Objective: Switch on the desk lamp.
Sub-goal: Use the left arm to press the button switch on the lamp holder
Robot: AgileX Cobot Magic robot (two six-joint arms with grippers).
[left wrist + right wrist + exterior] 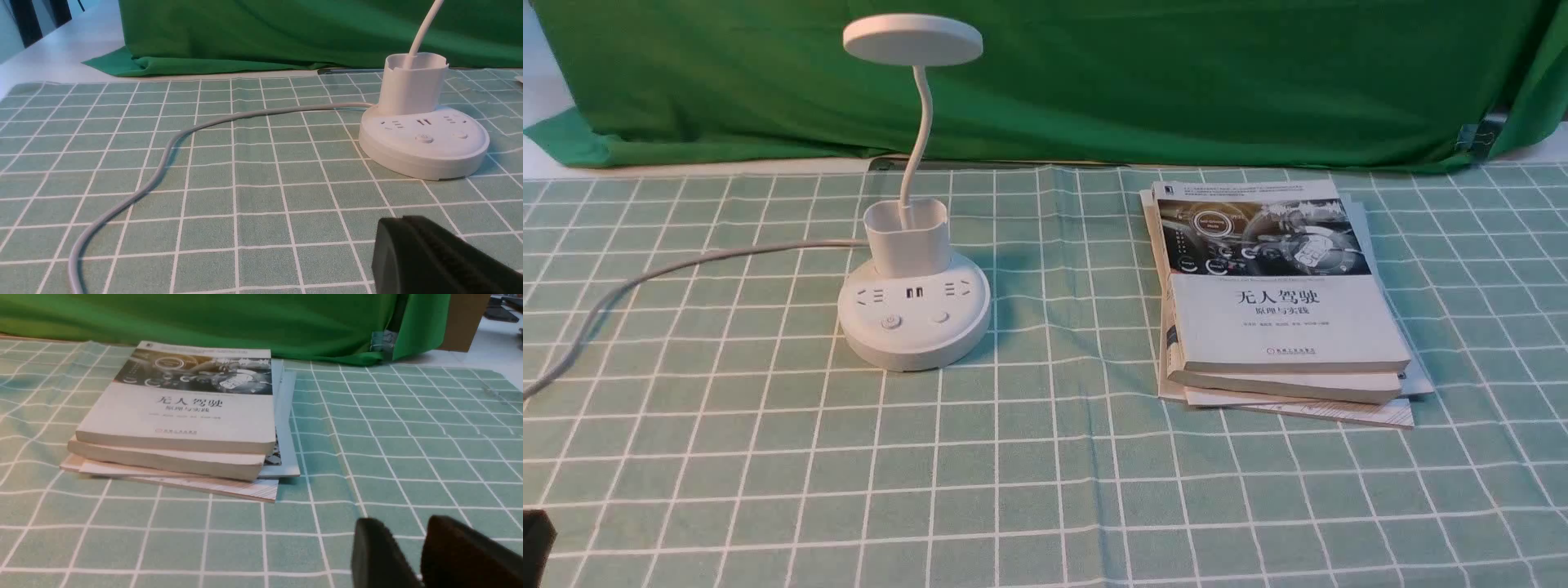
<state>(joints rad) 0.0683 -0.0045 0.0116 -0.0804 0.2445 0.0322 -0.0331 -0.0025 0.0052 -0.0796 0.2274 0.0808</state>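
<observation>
The surface (1045, 490), spread with a green cloth (204, 220) crossed by white grid lines and a few creases, reaches out ahead of the left claw (398, 245) and the right claw (408, 547). Well beyond the left claw the desk lamp (915, 322) stands upright on it, its cord (711, 256) curving across the cloth. Ahead of the right claw lies an uneven stack of books (1278, 318)

You're seeing one lamp (911, 318), two buttons (891, 322) on it, and four books (1282, 327) lying stacked.

The desk lamp (915, 314) looks like smooth, matt white plastic; the tablecloth (792, 465) and green backdrop (1045, 82) are cloth; the right-hand books (1282, 318) are paper.
</observation>
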